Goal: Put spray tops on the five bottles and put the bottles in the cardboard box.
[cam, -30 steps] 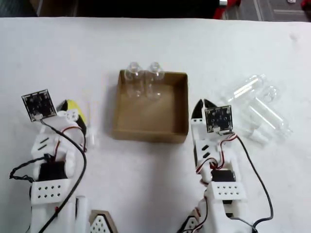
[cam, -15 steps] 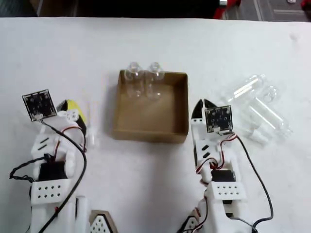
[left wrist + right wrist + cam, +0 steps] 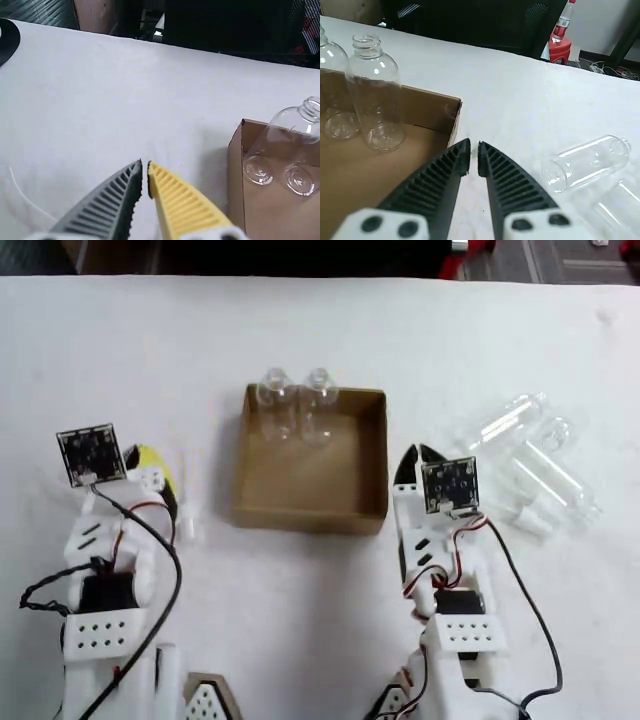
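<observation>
Cardboard box [image 3: 305, 518] stands on the desk [image 3: 130, 350], two bottles [image 3: 297, 405] upright against its far wall, two bottles [image 3: 530, 455] lying apart to its right. Both arms crouch flanking it, left gripper [image 3: 145, 175] and right gripper [image 3: 472, 157] clenched, empty.

White table [image 3: 320, 330], red object [image 3: 559, 50] on the floor beyond, black round object [image 3: 7, 40] at its edge

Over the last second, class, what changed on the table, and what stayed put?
The left arm shifted its wrist slightly toward the box; nothing was taken hold of or let go. The right arm, the box, the two bottles standing in it, the loose bottles and the spray top stayed as they were.
</observation>
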